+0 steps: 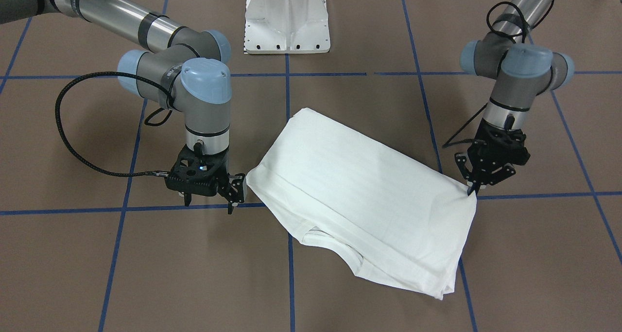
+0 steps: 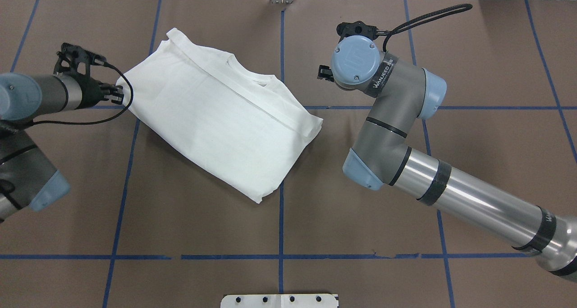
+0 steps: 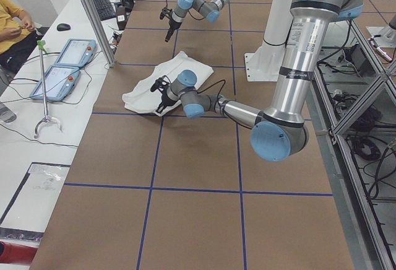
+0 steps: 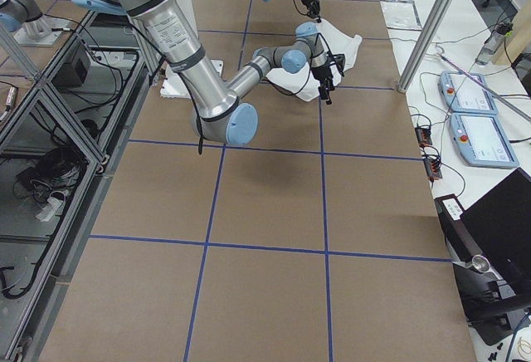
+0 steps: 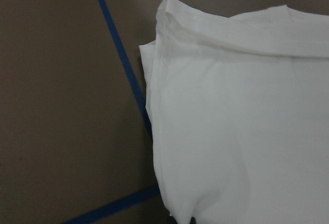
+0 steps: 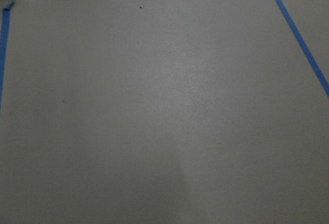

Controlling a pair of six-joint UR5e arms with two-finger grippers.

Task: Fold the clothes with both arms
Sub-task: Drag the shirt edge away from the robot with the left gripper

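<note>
A brown paper-covered tabletop (image 1: pixel 340 303) crossed by blue tape grid lines (image 1: pixel 291 269) lies under even, soft light. In the front-facing view a white metal pedestal (image 1: pixel 286 21) stands at 12 o'clock. In the left side view, a white side bench (image 3: pixel 68 121) at 9 o'clock carries two light-blue control pendants (image 3: pixel 74 52) beside a slanted aluminium post (image 3: pixel 93 16).

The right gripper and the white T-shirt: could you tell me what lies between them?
Nothing: the front-facing view shows only bare brown table between the right gripper and the white T-shirt.
</note>
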